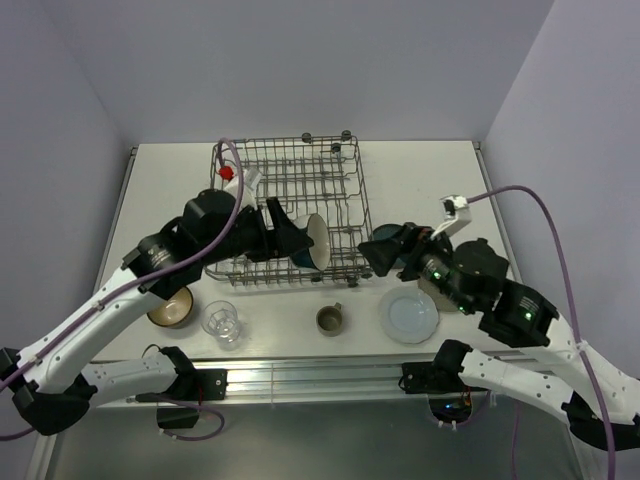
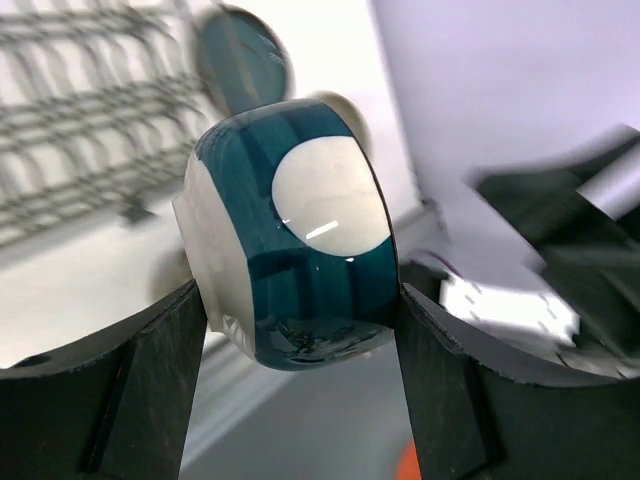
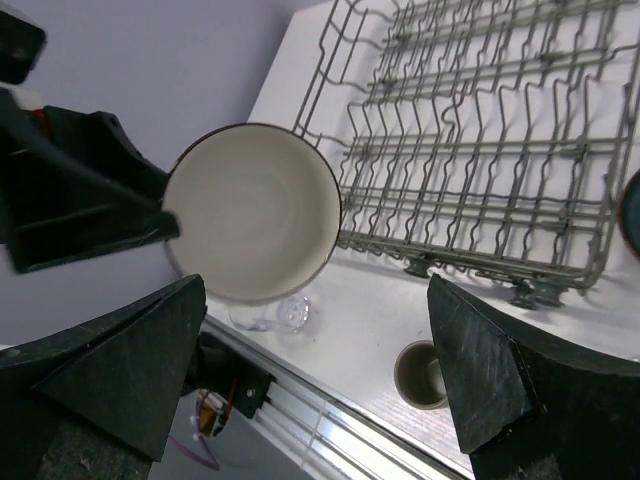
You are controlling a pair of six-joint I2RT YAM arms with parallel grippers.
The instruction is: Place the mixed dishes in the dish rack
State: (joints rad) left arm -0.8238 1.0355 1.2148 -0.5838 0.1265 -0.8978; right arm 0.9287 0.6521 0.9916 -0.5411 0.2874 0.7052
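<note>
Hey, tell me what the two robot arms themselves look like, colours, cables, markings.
The left arm and the right arm both have white links joined by black cylindrical joint housings. A purple cable runs along the left arm. A second one arcs over the right, meeting a small white connector. Green lights glow on the right arm's joints. The jaws are black, broad and wedge-shaped.

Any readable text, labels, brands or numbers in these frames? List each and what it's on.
None readable in any view.
The teal bowl held in the left gripper, the dish rack, the mug, the glass and the pale-blue plate show no print.
The small circuit board below the table edge is too small to tell any markings.
</note>
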